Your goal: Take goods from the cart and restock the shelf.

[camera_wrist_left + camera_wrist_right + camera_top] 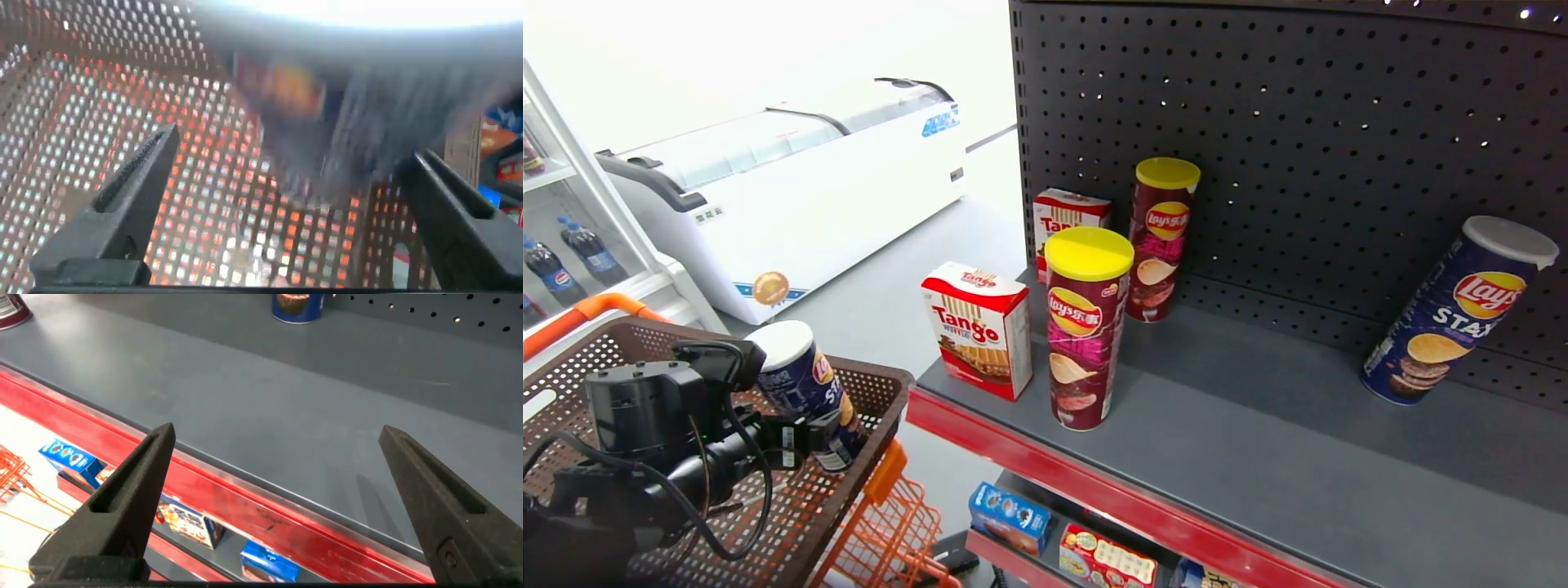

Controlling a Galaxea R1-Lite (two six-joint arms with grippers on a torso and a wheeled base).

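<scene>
– Left wrist view: our left gripper (pixel 292 151) has its fingers (pixel 131 192) spread wide, and a blue can (pixel 800 371) sits blurred in the gap. Do we have hold of it?

– We cannot say the pads touch it. The fingers flank it, and nothing looks clamped. We judge this to be the pick-up step, not yet finished.

– So what does the next move ask of us?

– Closing squarely on the can's round side so it does not tip. Then we lift it straight up over the wall of the basket (pixel 837 506) before swinging toward the shelf (pixel 1258 441).

– What else lies in the basket?

– From the head view we make out that one can, upright with a slight tilt, near the far wall. Our own arm hides much of the floor, so we cannot vouch for the rest.

– And our right gripper (pixel 278 433)?

– Its fingers are wide apart with nothing between them, and it hovers above the shelf's red front edge (pixel 245 498).

– What does the shelf hold?

– Two red cans (pixel 1086 327) with yellow lids stand one behind the other, with two wafer boxes (pixel 980 331) just beside them on our left. Well apart on our right, a second blue can (pixel 1454 314) leans against the back panel (pixel 1339 122). The board between the red cans and that leaning one looks to us the likely spot for ours.

– Below?

– Small packs (pixel 1009 516) lie on the lower shelf.
</scene>
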